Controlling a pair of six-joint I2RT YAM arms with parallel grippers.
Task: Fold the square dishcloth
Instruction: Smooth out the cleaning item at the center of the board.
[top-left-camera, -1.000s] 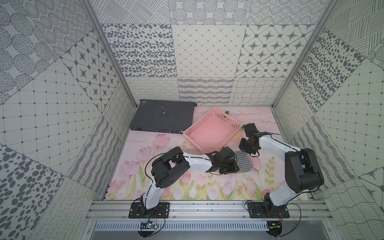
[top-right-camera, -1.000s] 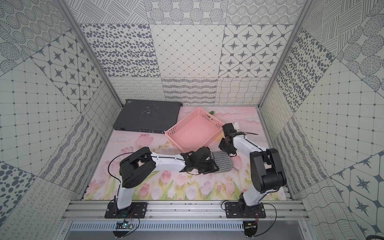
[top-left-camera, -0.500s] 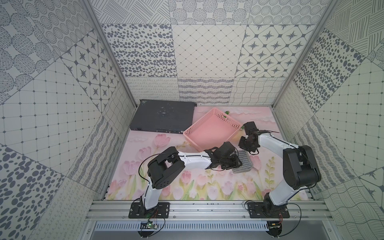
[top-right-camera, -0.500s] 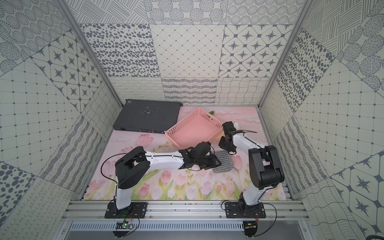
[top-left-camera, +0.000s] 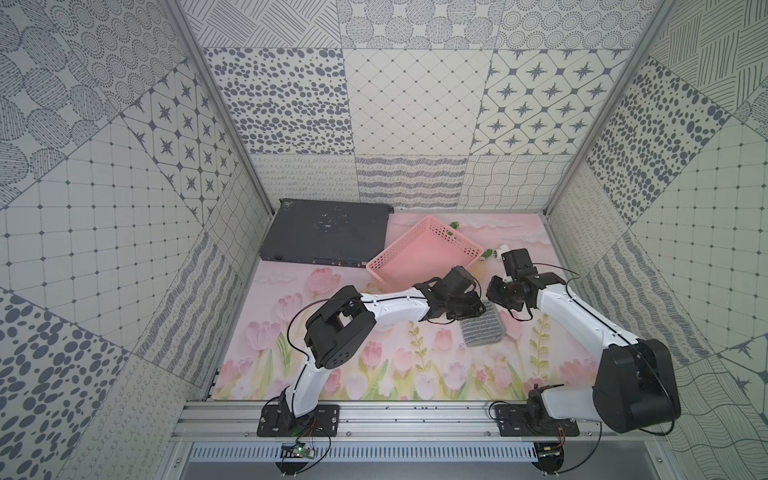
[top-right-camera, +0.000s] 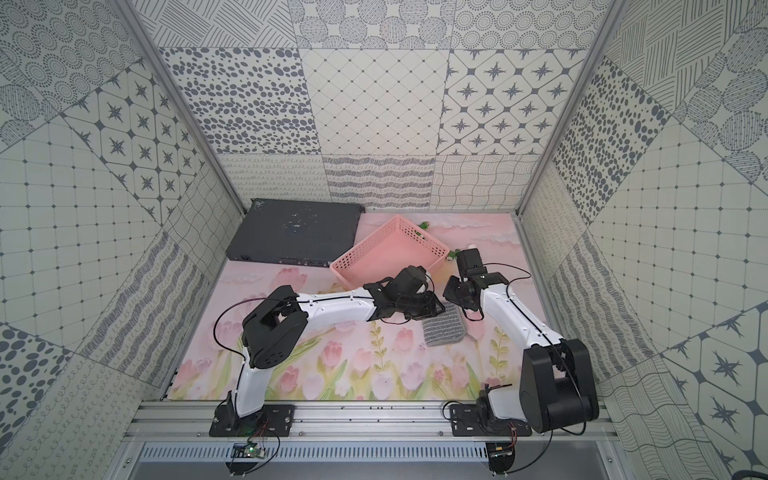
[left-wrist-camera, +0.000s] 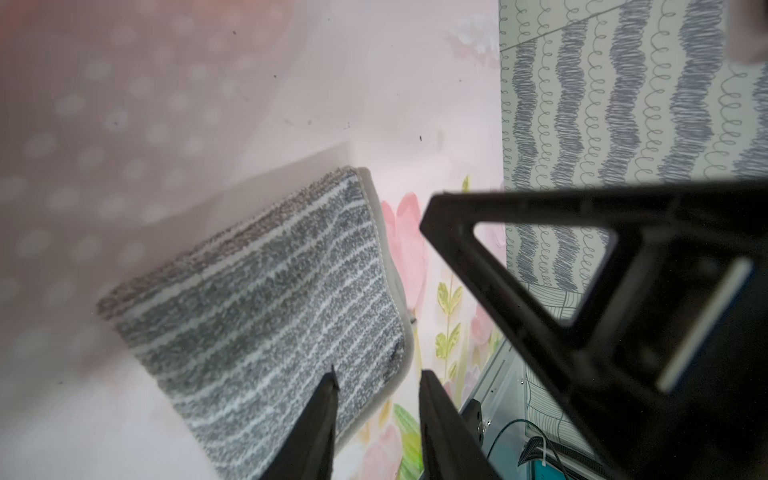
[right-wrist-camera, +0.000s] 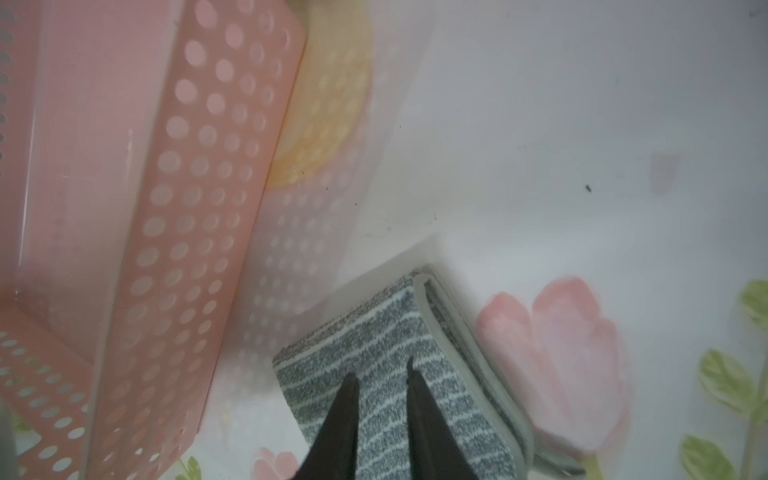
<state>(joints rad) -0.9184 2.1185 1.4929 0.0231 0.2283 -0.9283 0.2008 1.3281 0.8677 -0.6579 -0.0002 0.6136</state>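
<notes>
Square dishcloth (top-left-camera: 482, 329): grey with thin pale stripes, it is laid flat on the bench (top-left-camera: 395, 374) as a compact folded rectangle, right of centre in both top views. Stacked layers with a plain grey hem are seen along one edge in the right wrist view (right-wrist-camera: 440, 328).

Placement: the cloth is found near the front corner of the pink basket (top-left-camera: 419, 255), between the two arm ends. A strip of bare bench is shown between cloth and basket wall in the right wrist view.

Left gripper (left-wrist-camera: 378, 386): it is poised over the hemmed edge of the cloth. The fingers (left-wrist-camera: 328, 407) are held a moderate gap apart, one over the striped face and one beyond the hem. Nothing is clasped between them.

Right gripper (right-wrist-camera: 380, 374): it is pointed down at the striped face of the cloth. Its fingers (right-wrist-camera: 345, 399) are set narrowly apart, with flat cloth seen in the gap. Contact of the tips with the cloth cannot be told.

Pink basket: perforated and standing upright on the bench, it is seen empty in both top views.

Dark flat box (top-left-camera: 328, 232): it is placed at the back left of the bench, well apart from the cloth.
</notes>
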